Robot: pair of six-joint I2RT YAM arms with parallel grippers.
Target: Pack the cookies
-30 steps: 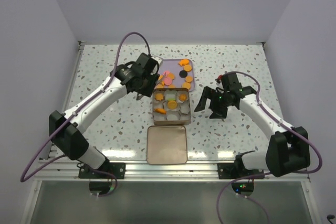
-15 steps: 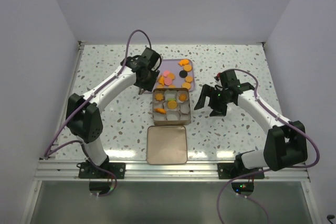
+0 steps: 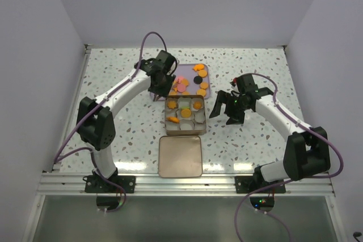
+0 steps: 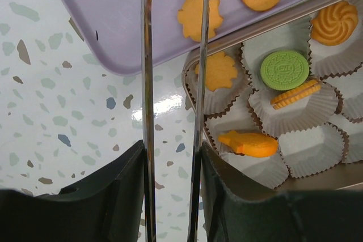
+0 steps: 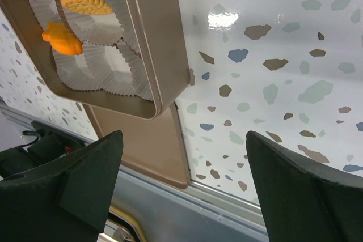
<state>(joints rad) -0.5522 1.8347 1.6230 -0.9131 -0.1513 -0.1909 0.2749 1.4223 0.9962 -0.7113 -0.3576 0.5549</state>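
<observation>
Loose cookies [image 3: 181, 86], orange, pink and black, lie on a purple tray [image 3: 187, 72]. Below it the square tin [image 3: 165, 114] holds white paper cups, some with cookies: a green one [image 4: 284, 69], a fish-shaped one [image 4: 248, 143] and a swirl [image 4: 334, 22]. My left gripper [image 3: 156, 86] [image 4: 172, 162] is shut on thin metal tongs [image 4: 146, 83]. Their blades reach over the tray's near left corner [image 4: 113, 15], beside a flower-shaped cookie [image 4: 199, 16], with nothing between them. My right gripper [image 3: 226, 116] [image 5: 193, 185] stands open and empty to the right of the tin [image 5: 153, 38].
The tin's flat lid [image 3: 180, 156] [image 5: 147, 145] lies on the speckled table between the tin and the near edge. White walls close in the table on three sides. The metal rail with both arm bases runs along the front.
The left arm swung in, carrying the tongs down and right toward the tray's left corner. The right gripper edged slightly left toward the tin, still open.
</observation>
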